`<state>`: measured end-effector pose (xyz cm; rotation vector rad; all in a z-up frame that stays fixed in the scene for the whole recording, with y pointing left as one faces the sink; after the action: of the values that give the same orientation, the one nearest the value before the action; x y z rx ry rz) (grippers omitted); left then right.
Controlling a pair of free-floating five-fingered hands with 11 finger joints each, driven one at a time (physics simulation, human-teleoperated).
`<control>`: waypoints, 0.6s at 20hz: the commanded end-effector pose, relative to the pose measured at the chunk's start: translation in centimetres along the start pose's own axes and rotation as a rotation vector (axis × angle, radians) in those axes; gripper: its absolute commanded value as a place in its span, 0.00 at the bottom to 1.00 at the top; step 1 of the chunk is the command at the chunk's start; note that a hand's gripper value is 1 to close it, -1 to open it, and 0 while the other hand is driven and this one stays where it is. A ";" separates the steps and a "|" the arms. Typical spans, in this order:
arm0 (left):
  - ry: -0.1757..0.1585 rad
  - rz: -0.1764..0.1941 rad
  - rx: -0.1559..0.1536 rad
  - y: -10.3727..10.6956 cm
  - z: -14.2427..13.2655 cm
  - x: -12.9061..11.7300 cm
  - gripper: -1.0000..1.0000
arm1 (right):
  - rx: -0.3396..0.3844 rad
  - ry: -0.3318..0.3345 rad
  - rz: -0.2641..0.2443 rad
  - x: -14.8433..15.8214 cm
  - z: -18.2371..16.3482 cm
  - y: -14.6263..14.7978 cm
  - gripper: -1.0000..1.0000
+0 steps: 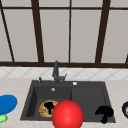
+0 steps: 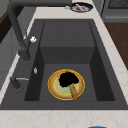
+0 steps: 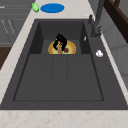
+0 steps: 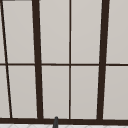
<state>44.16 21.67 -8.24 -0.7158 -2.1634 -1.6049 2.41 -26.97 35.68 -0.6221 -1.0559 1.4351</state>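
Down in the left basin of the dark sink [image 1: 30,100] sits a round yellow plate [image 2: 53,85] with a pale green centre, and the left robot hand [image 1: 49,106] is right on top of it, fingers curled down toward a small brownish stick-like piece of food [image 2: 73,91] lying on the plate; whether it actually pinches that piece I cannot tell. From the right side view the same robot hand [image 3: 60,41] hangs over the plate with a small reddish bit [image 3: 66,50] beside it. The plate looks stiff and glazed, probably slippery and breakable, so I'd judge the rim the safest place to take hold, with the thumb on top and fingers beneath; the food piece looks light and loose and could slide off if the plate tips. The right robot hand [image 1: 104,113] hovers over the front right corner of the sink, fingers bent and holding nothing. A big red ball [image 1: 67,114] sits in the foreground close to the front camera. On the tabletop [image 1: 15,85] to the left lie a blue plate [image 1: 7,103] and a green thing [image 1: 2,118]; to the right a dark bowl [image 2: 81,7] holds something pinkish. The tap [image 1: 56,72] stands behind the basin.
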 end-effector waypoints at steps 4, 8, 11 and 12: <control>-0.145 -0.007 -0.014 -1.6 2.1 -3.1 1.00 | 0.000 0.000 0.000 0.0 0.0 0.0 0.50; -0.122 0.017 0.022 0.0 1.7 -0.7 1.00 | 0.000 0.000 0.000 0.0 0.0 0.0 0.50; -0.146 -0.037 0.011 0.6 1.1 -0.1 1.00 | 0.000 0.000 0.000 0.0 0.0 0.0 0.50; -0.145 -0.039 0.008 0.8 1.1 0.2 1.00 | 0.000 0.000 0.000 0.0 0.0 0.0 0.50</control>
<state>44.71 22.92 -8.70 -0.8424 -2.2496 -1.5712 2.41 -26.97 35.68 -0.6221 -1.0559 1.4351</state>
